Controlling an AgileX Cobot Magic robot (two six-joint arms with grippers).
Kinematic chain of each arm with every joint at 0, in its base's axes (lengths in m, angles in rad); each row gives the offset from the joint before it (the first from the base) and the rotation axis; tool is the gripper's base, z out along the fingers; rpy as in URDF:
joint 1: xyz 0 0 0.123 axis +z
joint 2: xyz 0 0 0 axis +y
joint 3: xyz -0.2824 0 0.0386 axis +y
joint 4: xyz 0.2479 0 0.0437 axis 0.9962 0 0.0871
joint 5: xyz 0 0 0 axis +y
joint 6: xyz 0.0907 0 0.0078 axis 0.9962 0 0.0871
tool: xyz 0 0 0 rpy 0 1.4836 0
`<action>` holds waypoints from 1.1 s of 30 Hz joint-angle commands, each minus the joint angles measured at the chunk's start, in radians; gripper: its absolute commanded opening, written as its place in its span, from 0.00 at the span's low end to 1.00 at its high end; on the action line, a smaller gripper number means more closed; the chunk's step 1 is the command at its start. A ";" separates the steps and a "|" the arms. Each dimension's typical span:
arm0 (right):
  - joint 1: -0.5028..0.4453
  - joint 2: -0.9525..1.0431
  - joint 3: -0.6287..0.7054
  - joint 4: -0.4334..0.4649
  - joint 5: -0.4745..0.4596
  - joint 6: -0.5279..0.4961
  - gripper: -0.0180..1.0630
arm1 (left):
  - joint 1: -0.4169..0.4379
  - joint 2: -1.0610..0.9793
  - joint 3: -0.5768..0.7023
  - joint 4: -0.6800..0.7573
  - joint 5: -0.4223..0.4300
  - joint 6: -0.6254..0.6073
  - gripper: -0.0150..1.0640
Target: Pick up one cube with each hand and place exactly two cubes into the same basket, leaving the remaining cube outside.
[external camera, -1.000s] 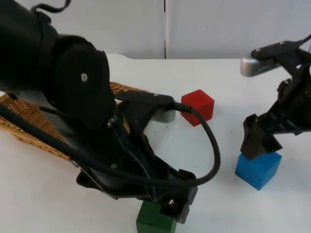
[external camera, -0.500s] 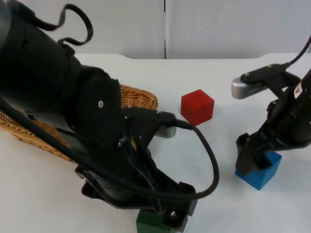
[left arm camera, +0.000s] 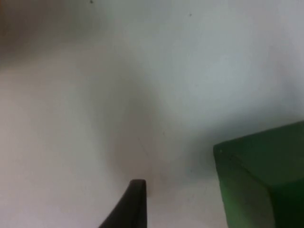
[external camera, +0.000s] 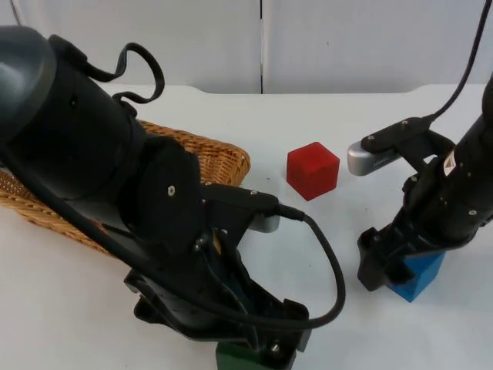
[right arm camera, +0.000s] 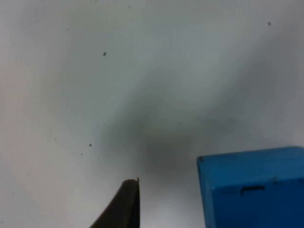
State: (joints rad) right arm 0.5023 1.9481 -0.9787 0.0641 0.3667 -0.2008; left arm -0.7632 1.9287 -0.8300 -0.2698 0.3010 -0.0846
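My left jaws (external camera: 266,351) sit low over the green cube (external camera: 243,358) at the near table (external camera: 347,123) edge, my right jaws (external camera: 381,266) over the blue cube (external camera: 416,274), both wide open; these look rigid, light, flat-sided, best gripped across opposite faces.

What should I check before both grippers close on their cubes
1. Left gripper down at the green cube: ok, it sits right over the cube at the table's near edge.
2. Green cube between the left gripper's fingers: cannot tell; the left wrist view has the cube beside one fingertip.
3. Right gripper at the blue cube: ok, low against it.
4. Blue cube between the right gripper's fingers: cannot tell.
5. Red cube out of the way: ok, it stands apart on the table.
6. Basket free to take cubes: cannot tell, the left arm covers most of it.
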 commanded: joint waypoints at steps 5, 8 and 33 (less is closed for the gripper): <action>0.007 0.003 -0.007 -0.010 -0.005 -0.003 0.99 | -0.007 -0.001 -0.002 0.001 -0.005 -0.004 0.92; 0.007 0.003 -0.007 -0.010 0.011 -0.002 0.99 | -0.007 -0.001 -0.002 0.001 -0.005 -0.004 0.92; 0.007 -0.008 -0.007 -0.010 0.053 0.006 0.16 | -0.007 -0.004 -0.002 -0.002 0.007 -0.002 0.31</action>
State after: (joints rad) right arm 0.5061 1.9481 -0.9787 0.0573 0.4176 -0.1983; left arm -0.7632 1.9291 -0.8300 -0.2678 0.3010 -0.0824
